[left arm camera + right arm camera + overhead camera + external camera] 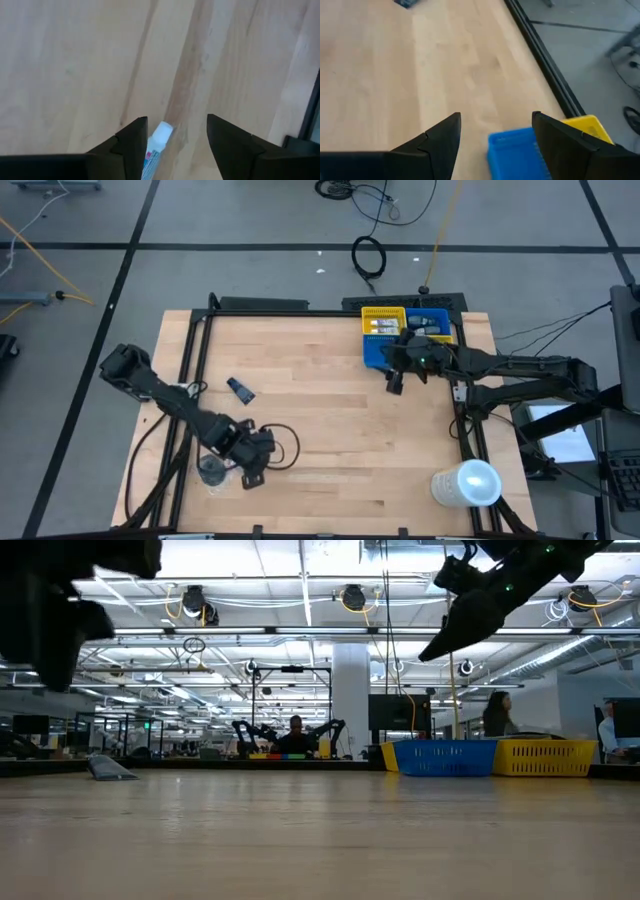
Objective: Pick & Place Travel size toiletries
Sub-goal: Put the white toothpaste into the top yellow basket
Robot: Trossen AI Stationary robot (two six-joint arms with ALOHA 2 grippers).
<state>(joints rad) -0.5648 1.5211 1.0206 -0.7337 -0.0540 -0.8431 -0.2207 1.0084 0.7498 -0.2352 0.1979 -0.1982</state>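
A white tube with red and blue marks (pixel 156 145) lies on the table below my open left gripper (pixel 177 125). That gripper points down near the table's near left (pixel 250 473). A small dark blue item (pixel 240 390) lies flat on the wood farther back, and it also shows in the low view (pixel 110 768). My right gripper (pixel 395 383) hangs open above the table beside the bins, with nothing between its fingers (pixel 496 120). My left gripper stands open well above the white tube's capped end (pixel 162 132). The fingers come from above, slanting down. The tube lies well below the fingers.
A yellow bin (pixel 383 313) holding small white items and a blue bin (pixel 375 352) stand at the far right. A big white cylinder (pixel 467 483) lies at the near right. A clear round thing (pixel 210 471) sits by my left gripper. A black frame (pixel 190 370) rims the table.
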